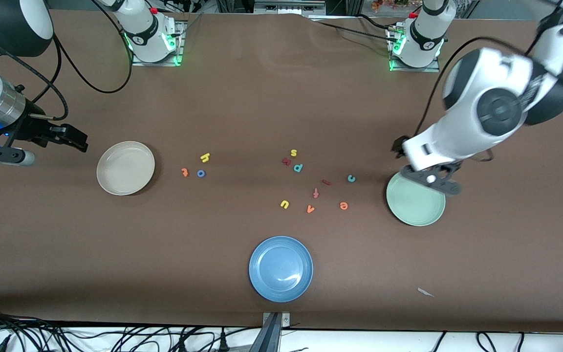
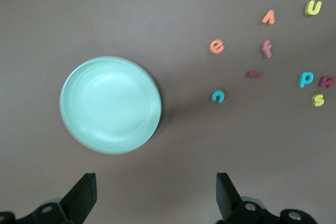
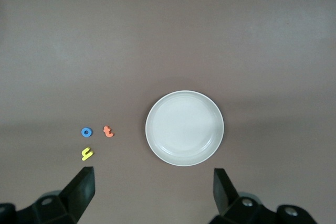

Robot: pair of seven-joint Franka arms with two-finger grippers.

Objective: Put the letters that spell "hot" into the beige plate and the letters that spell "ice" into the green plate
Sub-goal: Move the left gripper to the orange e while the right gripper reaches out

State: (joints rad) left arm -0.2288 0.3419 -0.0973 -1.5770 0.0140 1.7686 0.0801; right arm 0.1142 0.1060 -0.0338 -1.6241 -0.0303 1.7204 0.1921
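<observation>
The beige plate (image 1: 125,167) (image 3: 184,128) lies toward the right arm's end, with yellow "h" (image 1: 205,157) (image 3: 87,153), orange "t" (image 1: 185,172) (image 3: 107,131) and blue "o" (image 1: 201,173) (image 3: 85,131) beside it. The green plate (image 1: 416,203) (image 2: 110,105) lies toward the left arm's end. Near it are teal "c" (image 1: 351,178) (image 2: 218,96), dark red "i" (image 1: 326,182) (image 2: 255,74) and orange "e" (image 1: 343,206) (image 2: 217,46). My left gripper (image 1: 433,180) (image 2: 156,195) hangs open and empty over the green plate's edge. My right gripper (image 1: 77,139) (image 3: 154,190) is open and empty, up beside the beige plate.
A blue plate (image 1: 281,268) lies near the front edge. Other letters are scattered mid-table: yellow "s" (image 1: 293,152), teal "p" (image 1: 298,167), orange-red "f" (image 1: 315,193), yellow "u" (image 1: 284,204), orange "v" (image 1: 310,209). A paper scrap (image 1: 425,292) lies near the front.
</observation>
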